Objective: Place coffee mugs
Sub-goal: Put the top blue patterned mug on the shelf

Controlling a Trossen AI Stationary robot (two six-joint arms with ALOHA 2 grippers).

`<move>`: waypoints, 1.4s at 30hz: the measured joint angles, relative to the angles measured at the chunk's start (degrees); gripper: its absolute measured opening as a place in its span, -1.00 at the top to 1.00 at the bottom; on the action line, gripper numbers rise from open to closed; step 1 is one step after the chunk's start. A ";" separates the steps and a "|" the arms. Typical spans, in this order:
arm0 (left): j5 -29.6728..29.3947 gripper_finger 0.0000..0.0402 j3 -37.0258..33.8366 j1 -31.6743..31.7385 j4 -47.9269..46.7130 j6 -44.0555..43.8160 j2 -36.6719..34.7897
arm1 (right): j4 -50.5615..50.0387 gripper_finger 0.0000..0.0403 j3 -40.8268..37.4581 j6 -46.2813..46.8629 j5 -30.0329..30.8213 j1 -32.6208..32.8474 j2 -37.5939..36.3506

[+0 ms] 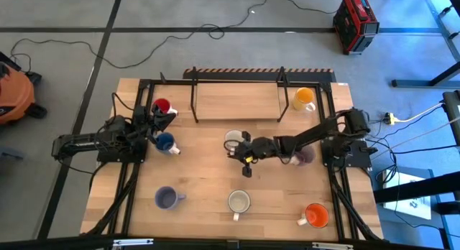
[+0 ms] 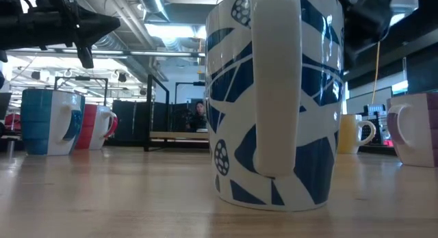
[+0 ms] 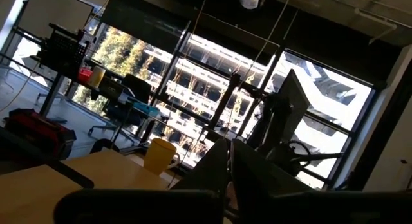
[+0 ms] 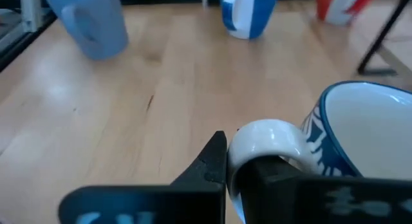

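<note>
On the table's [image 1: 215, 185] left side the left gripper [image 1: 167, 118] hovers by the red mug [image 1: 162, 106] and blue mug [image 1: 166, 142], its fingers [image 3: 219, 169] pressed together with nothing between them. Near the table's centre the right gripper [image 1: 241, 146] has its fingers [image 4: 209, 163] clamped on the handle of the white-and-blue patterned mug [image 4: 360, 137], which stands upright on the wood.

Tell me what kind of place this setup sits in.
Likely a robotics lab or workshop: a light wooden work table on a grey concrete floor, exposed ceiling ducts, and a red equipment case with loose cables nearby.
</note>
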 joint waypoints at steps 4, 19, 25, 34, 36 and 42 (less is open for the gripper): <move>0.00 0.92 0.00 -0.01 -0.01 -0.04 0.00 | 3.10 0.99 0.02 -4.48 -5.72 -2.07 2.00; -0.02 0.92 0.00 -0.01 0.02 -1.57 0.00 | 0.32 0.71 0.37 -8.35 -11.20 -4.40 3.99; -0.02 0.93 0.00 -0.01 0.02 -1.57 0.00 | -9.44 0.32 0.78 -4.15 -9.57 -4.32 0.48; -0.06 0.93 0.04 -0.01 0.06 -1.55 0.00 | -38.64 0.10 3.75 8.79 -2.18 -4.38 -11.56; -0.02 0.93 0.07 0.00 -0.05 -1.55 0.00 | -40.05 0.10 3.75 10.05 -1.99 -4.35 -12.37; -0.04 0.93 0.07 -0.01 -0.27 -1.53 0.00 | -41.04 0.10 3.34 9.59 -1.20 -4.33 -11.83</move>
